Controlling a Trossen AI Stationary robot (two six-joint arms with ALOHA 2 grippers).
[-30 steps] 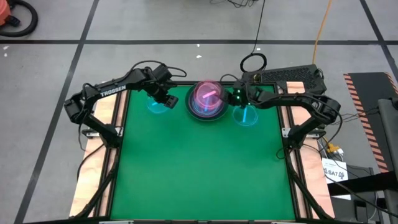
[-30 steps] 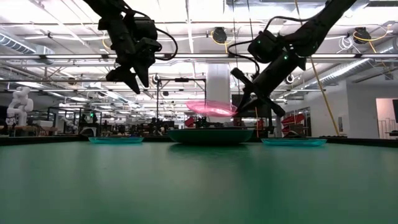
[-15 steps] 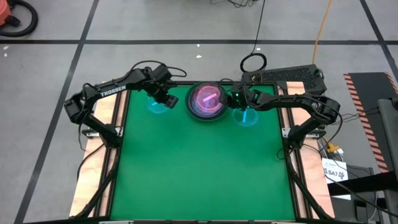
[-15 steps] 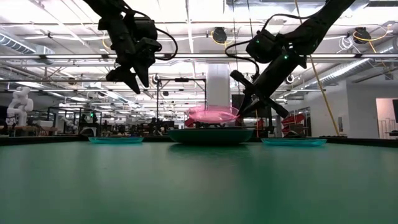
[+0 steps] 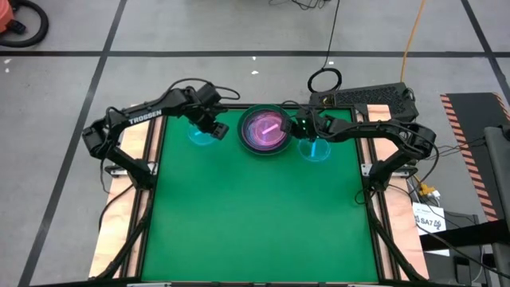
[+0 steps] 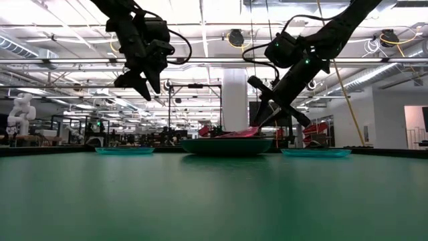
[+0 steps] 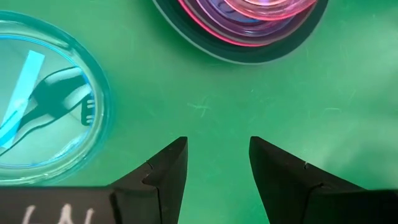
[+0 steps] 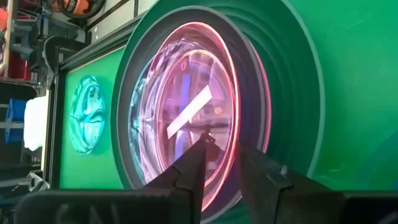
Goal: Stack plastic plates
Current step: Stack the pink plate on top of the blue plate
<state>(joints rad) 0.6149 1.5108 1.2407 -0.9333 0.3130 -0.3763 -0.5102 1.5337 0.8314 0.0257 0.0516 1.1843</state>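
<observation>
In the high view the translucent pink plate (image 5: 265, 127) now lies in the stack (image 5: 265, 148), no longer lifted, beside the right gripper (image 5: 296, 126). In the low view it has dropped low, so this plate seems placed. The right wrist view shows narrow, empty fingers (image 8: 193, 169); the left gripper (image 7: 217, 165) hangs part open near a cyan plate (image 7: 43, 99), likely next.

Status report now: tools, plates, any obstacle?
Right tool open above stack. Left tool open, hovering over cyan plate. Second cyan plate loose. No obstacle.

Both pincers hang raised, left pincer (image 5: 217, 130) and right pincer (image 5: 296, 127) parted.
</observation>
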